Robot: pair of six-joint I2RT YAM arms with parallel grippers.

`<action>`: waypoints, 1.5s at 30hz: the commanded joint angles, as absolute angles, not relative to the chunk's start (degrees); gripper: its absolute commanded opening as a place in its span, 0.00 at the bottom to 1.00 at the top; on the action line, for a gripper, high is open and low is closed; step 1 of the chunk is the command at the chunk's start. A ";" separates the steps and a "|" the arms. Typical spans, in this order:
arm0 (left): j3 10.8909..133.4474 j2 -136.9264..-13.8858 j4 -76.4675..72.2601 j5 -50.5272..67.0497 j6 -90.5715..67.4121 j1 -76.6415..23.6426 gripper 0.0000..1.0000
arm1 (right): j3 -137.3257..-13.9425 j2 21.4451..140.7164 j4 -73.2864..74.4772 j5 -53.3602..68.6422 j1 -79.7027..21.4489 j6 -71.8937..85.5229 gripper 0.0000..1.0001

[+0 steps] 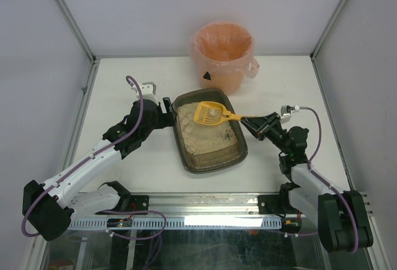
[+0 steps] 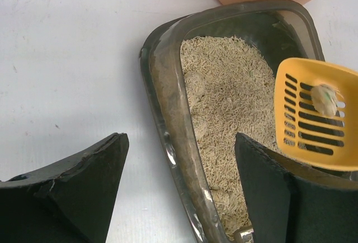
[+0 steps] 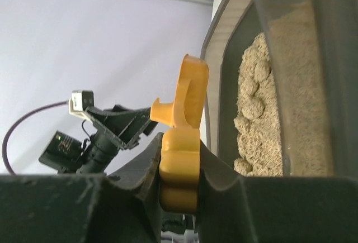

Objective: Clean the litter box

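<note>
The litter box (image 1: 214, 167), a dark tray of beige litter, lies mid-table. My right gripper (image 1: 253, 121) is shut on the handle of the yellow slotted scoop (image 1: 209, 115). The scoop's head hangs over the box's far end with a pale clump (image 2: 324, 99) in it. In the right wrist view the fingers clamp the handle (image 3: 179, 165) from both sides. My left gripper (image 2: 180, 139) is open and held up just outside the box's left rim (image 2: 168, 86).
An orange-pink bag-lined bucket (image 1: 223, 53) stands just behind the litter box. Rounded litter clumps (image 3: 251, 86) lie against the box's wall. Cage posts and walls close in the table on both sides.
</note>
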State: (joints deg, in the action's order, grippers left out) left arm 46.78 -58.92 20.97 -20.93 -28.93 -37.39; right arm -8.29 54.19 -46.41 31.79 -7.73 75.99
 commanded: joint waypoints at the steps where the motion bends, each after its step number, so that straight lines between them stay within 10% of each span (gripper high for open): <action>1: 47.96 -57.72 18.03 -20.71 -28.31 -37.07 0.80 | -10.90 54.71 -51.84 34.23 -7.44 77.21 0.00; 26: 48.81 -57.84 17.93 -20.12 -28.56 -37.06 0.80 | -29.05 48.86 -27.69 32.18 -6.67 72.97 0.00; 45: 46.88 -52.20 20.35 -22.01 -28.99 -37.09 0.80 | -70.85 78.01 -21.67 23.98 -3.04 49.58 0.00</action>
State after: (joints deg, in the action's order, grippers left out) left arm 46.78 -54.48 21.54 -21.02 -28.97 -37.39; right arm -64.66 75.11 -18.50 25.26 -3.46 60.73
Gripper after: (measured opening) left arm 0.804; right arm 0.225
